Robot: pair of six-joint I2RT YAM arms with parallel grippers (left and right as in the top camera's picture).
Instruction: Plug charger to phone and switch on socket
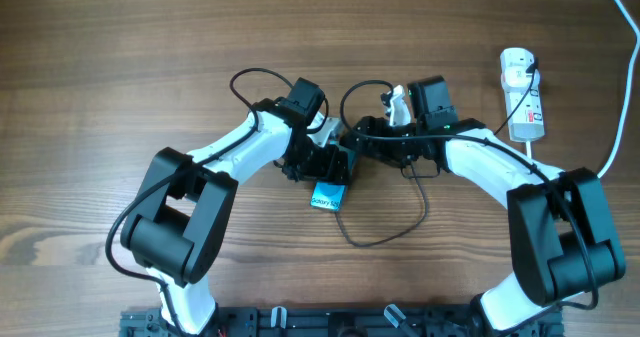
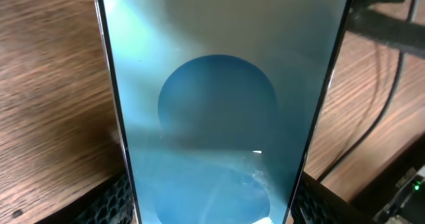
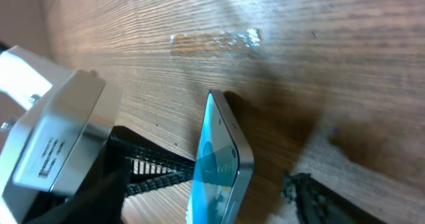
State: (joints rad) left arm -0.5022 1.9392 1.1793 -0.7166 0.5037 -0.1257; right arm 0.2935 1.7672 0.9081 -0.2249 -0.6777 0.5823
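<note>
The phone (image 1: 327, 197) shows as a small blue slab at mid-table, and its blue screen (image 2: 212, 117) fills the left wrist view. My left gripper (image 2: 212, 207) is shut on it, one black finger against each long edge. In the right wrist view the phone (image 3: 222, 161) stands edge-on. My right gripper (image 3: 232, 181) is open, one finger either side of the phone with a gap on each side. The charger's thin black cable (image 1: 425, 205) loops on the table from the phone's near end; its connector is hidden. The white socket (image 1: 524, 97) lies at the far right.
A thick white cord (image 1: 625, 97) runs from the socket along the right edge. Both arms (image 1: 250, 142) meet at the table's middle. A strip of clear tape (image 3: 216, 39) is stuck to the wood beyond the phone.
</note>
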